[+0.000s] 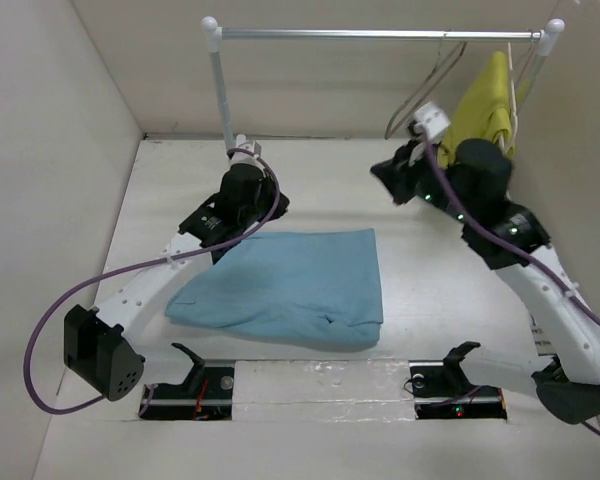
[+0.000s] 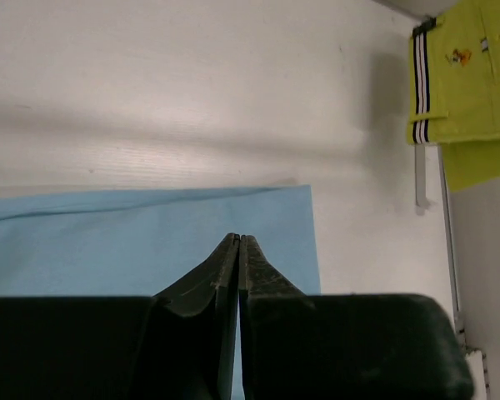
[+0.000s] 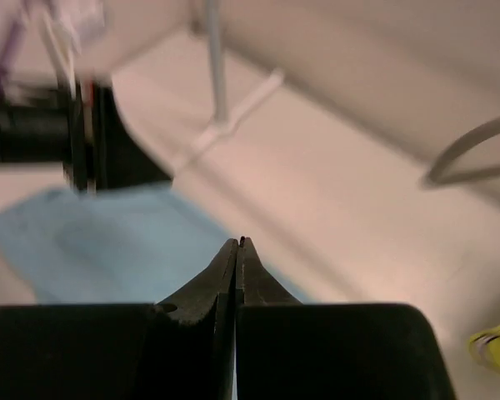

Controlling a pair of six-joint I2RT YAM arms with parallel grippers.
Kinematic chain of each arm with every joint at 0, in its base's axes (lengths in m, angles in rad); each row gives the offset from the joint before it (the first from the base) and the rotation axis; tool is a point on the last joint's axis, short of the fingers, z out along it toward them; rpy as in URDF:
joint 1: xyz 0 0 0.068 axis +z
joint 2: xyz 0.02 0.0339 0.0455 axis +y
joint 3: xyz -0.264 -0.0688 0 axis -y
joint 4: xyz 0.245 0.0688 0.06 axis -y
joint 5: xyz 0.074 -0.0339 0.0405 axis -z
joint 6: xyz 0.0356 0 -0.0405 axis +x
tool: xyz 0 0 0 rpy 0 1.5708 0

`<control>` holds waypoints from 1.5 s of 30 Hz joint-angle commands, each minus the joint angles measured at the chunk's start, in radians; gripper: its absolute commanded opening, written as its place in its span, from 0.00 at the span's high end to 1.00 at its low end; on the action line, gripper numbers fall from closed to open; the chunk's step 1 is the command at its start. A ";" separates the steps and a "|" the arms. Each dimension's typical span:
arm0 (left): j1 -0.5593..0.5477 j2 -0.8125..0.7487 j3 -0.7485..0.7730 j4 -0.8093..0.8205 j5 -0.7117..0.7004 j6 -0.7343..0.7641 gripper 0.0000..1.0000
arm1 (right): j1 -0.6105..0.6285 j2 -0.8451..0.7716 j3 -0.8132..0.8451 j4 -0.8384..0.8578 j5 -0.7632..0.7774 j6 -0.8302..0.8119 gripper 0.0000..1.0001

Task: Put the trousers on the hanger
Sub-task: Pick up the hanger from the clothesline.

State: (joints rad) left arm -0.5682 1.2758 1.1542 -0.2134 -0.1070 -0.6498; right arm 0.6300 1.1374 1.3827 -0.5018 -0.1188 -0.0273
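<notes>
While trousers [image 1: 290, 290] lie flat beneath it, left gripper [image 2: 237, 239] closed tight, empty, right gripper [image 3: 237, 242] likewise, hanger [image 3: 437, 171] to its upper right.

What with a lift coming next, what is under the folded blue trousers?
Only the white table shows around the edges of the trousers. They lie folded and flat on it. Whatever is beneath them is covered by the cloth and cannot be seen.
</notes>
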 commanded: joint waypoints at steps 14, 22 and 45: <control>-0.036 -0.064 -0.205 0.074 0.159 0.044 0.62 | -0.541 0.174 0.234 0.345 -0.363 0.386 0.29; -0.036 -0.044 -0.240 0.092 0.195 0.042 0.61 | -0.552 0.257 0.107 0.716 -0.452 0.613 0.28; -0.036 -0.050 -0.252 0.077 0.173 0.035 0.61 | -0.449 0.357 0.065 0.747 -0.242 0.731 0.28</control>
State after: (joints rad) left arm -0.6025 1.2469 0.9092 -0.1547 0.0704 -0.6209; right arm 0.1658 1.4876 1.4551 0.1516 -0.3950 0.6735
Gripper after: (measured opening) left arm 0.386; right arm 0.716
